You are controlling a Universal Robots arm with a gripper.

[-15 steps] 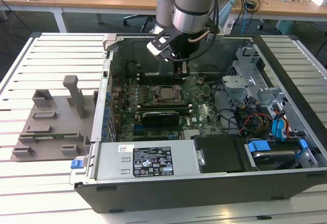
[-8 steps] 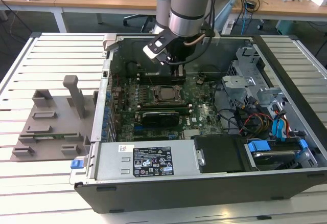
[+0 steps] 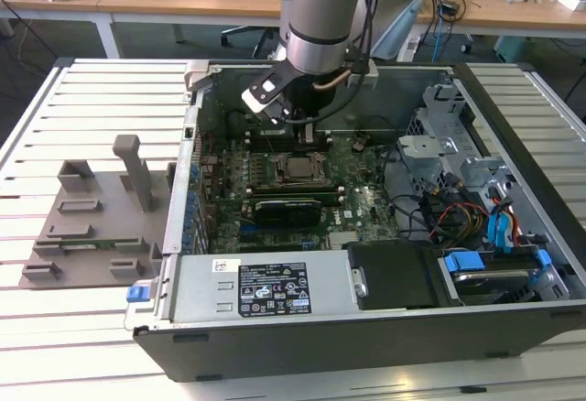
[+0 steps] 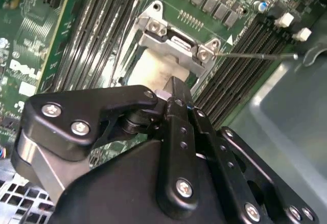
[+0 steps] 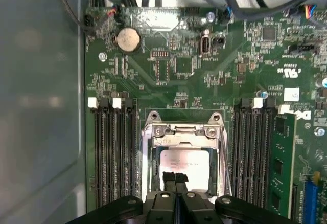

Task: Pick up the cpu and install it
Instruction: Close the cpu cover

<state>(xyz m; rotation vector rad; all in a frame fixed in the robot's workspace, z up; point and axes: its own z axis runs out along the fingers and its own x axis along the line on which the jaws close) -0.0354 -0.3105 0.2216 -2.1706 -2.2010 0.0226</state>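
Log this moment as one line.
gripper: shut, over cpu | cpu: lying in socket frame | site: motherboard in computer case

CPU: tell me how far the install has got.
Done: the cpu already lies flat inside the socket frame. In hand: the gripper, fingers together and holding nothing, sits right over the cpu; whether it touches cannot be told. Left: the thin socket lever sticks out sideways, seemingly not latched down.

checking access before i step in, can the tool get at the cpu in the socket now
Likely yes: the tool hangs right over the cpu, whose top lies bare in the socket.
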